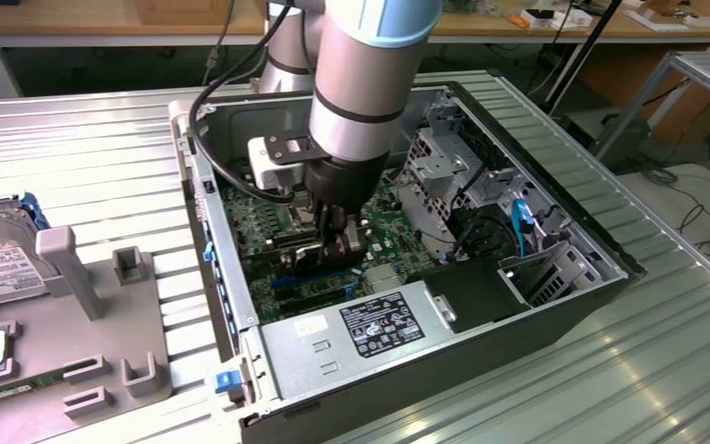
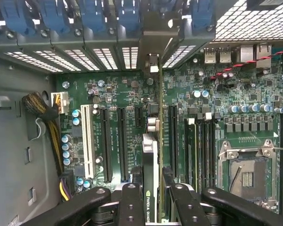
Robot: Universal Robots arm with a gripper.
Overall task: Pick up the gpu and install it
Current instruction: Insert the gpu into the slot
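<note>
Tight room inside the open case (image 1: pixel 491 379)

The claw (image 1: pixel 336 248), clamped on the gpu (image 2: pixel 150 160) held edge-on, sits low over the board (image 2: pixel 118 94). It stands between the side wall (image 1: pixel 214 250) on the exterior view's left and the drive cage (image 1: pixel 435 171) on the right. The power supply (image 1: pixel 355 328) closes off the near end. A cable bundle (image 2: pixel 40 106) crowds one edge of the board, while the slots (image 2: pixel 106 141) beside the card are unoccupied.

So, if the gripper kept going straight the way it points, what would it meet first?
Probably the motherboard: the gpu clamped in the gripper leads, edge-on above the expansion slots. Which slot is unclear.
</note>
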